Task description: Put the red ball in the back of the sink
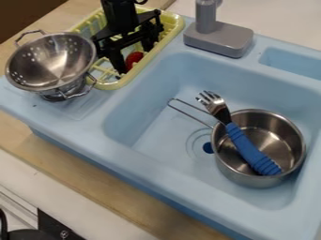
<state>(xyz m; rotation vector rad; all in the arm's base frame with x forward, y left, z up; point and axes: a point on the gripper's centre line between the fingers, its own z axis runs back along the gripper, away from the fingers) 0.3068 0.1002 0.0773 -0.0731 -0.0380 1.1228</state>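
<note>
"So, starting at the left of the view, what have we got?"

"A metal colander [53, 58] on the ledge, then the yellow rack [111, 86] just beside it. The gripper [134, 61] hangs down over that rack."

"And the red ball [133, 59]?"

"Down in the rack, low between the fingers. They're spread apart, not clenched on anything. I can't tell whether one of them touches the ball."

"Which step would you call that?"

"Lining up the grasp, I'd say. The next move is to get the fingers well down around the ball, close them, then lift it clear of the rack's rim."

"Then rightward, to the sink [141, 129]?"

"Yes, over its edge and into the far part of the basin, toward the grey tap [222, 38]. I take that as the back."

"What about the pot [235, 176] further right?"

"It sits in the sink with the blue-handled fork [251, 152] leaning in it. Best release the ball behind that, and low, since it may roll."
</note>
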